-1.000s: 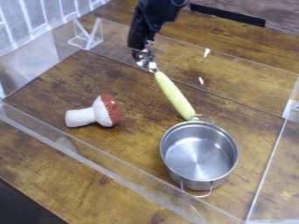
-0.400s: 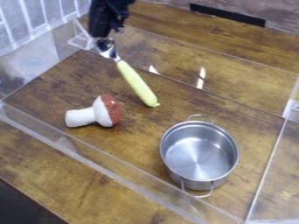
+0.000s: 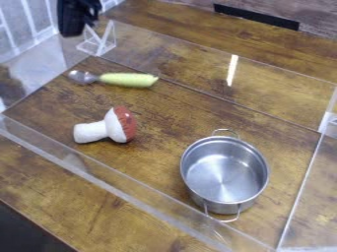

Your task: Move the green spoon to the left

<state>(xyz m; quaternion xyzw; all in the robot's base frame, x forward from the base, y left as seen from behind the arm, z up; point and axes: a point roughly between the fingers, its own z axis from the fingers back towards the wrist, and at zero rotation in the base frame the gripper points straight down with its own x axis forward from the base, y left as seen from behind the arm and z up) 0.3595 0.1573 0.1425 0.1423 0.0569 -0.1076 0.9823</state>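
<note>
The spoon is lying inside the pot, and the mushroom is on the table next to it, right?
Not quite. The spoon isn't inside the pot; it lies flat on the table, far from the pot, beyond the mushroom. The pot is empty. The mushroom is indeed on the table. The camera view shows it.

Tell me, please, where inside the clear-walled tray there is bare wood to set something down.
Bare wood lies right of the yellow-green-handled silver spoon and behind the round steel pot. The front left, around the red-capped white toy mushroom, is tighter.
</note>
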